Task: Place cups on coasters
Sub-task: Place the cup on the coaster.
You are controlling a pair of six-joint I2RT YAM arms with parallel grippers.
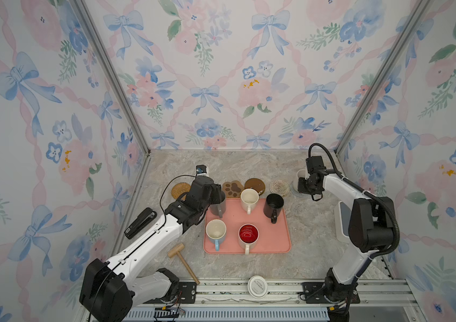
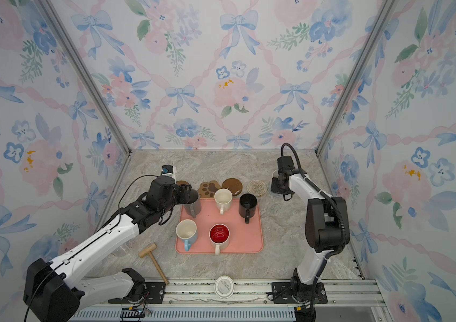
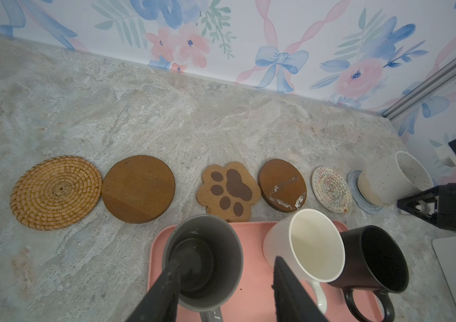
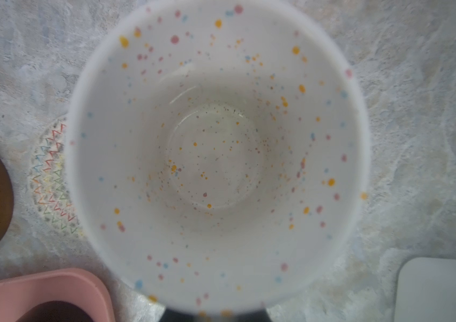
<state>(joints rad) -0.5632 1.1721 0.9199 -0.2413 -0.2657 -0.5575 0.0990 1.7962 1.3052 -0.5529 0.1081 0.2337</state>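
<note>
Left tool (image 3: 226, 260) stands half wide, both fingers clear of the grey mug (image 3: 221, 231) on the pink tray (image 3: 257, 290) — no grip. Right tool (image 3: 412, 205) is pinched narrow on the speckled mug (image 3: 388, 181) — tilted, low edge on the grey-blue woven coaster (image 3: 356, 189).

I record: tray (image 1: 274, 239) centre of surface (image 1: 313, 251), five mugs (image 1: 249, 199) on it; coaster row (image 3: 229, 189) behind; sixth mug (image 3: 388, 181) on rightmost coaster (image 3: 353, 185); mallet (image 1: 183, 262) left-front; lid (image 1: 257, 286) before tray.
</note>
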